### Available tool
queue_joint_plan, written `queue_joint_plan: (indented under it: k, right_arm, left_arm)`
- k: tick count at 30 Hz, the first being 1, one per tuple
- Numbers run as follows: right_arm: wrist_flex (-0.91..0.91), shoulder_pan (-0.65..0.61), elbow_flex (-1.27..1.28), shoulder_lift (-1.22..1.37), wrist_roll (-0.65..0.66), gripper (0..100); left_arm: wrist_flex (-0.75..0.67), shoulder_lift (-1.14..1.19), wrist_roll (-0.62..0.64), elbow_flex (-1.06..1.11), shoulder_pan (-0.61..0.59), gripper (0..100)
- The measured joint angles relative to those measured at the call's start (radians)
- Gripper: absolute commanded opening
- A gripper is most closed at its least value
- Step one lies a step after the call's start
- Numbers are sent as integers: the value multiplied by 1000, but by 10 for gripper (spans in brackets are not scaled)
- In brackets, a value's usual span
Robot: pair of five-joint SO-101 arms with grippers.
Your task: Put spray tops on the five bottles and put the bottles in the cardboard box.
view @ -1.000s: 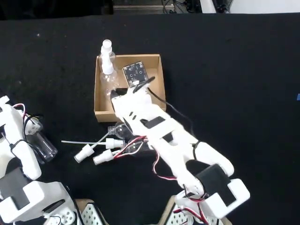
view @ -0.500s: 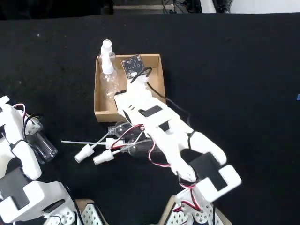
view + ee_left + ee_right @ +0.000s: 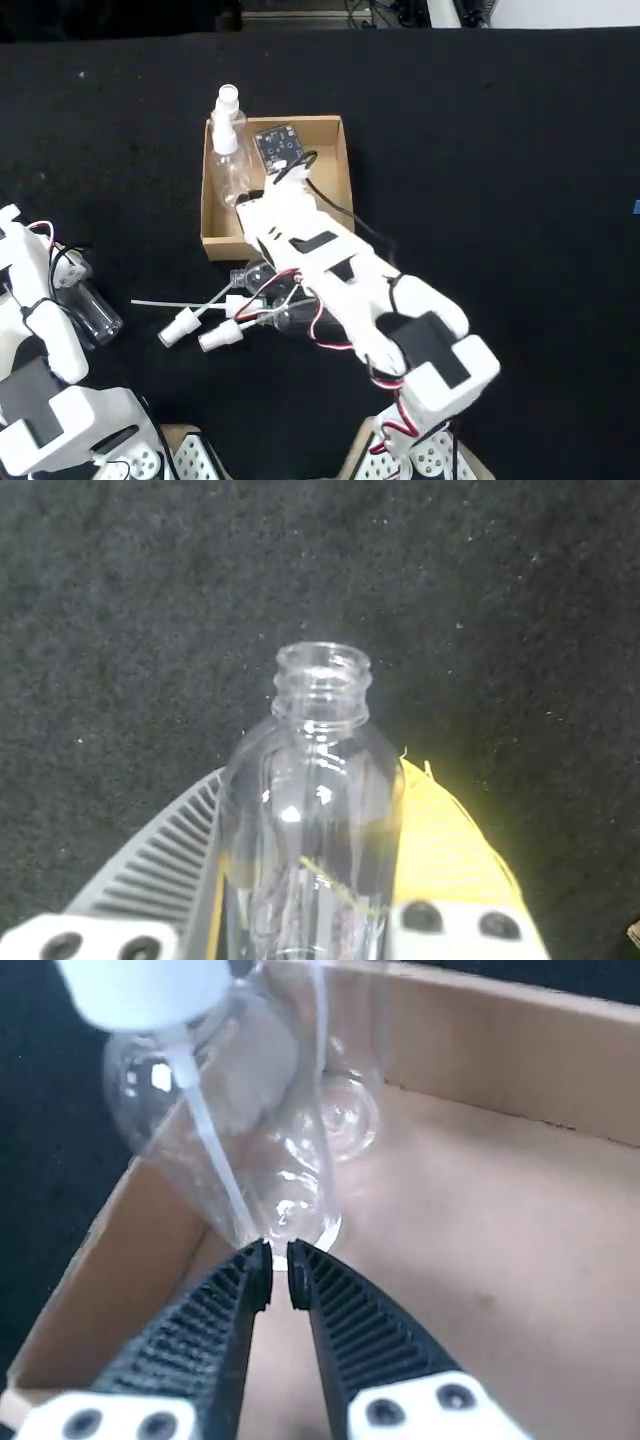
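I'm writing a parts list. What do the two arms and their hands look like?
Right arm and left arm: white shells, black motor blocks, red, white and black cables. Right hand: black ribbed fingers. Left hand: one grey finger, one yellow.

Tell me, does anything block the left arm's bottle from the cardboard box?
No: only bare black cloth lies between the held bottle and the box, though the right end effector sits inside it.

Black table (image 3: 520, 150) with cardboard box (image 3: 225, 245), loose spray tops (image 3: 182, 326), lying bottles (image 3: 252, 277).
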Motion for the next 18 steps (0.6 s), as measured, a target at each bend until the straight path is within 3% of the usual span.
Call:
queue_joint_plan:
  k: [18]
  right_arm:
    - [-12,12,-3,8,0,11]
  left_arm:
    - [0,0,0,0,0,30]
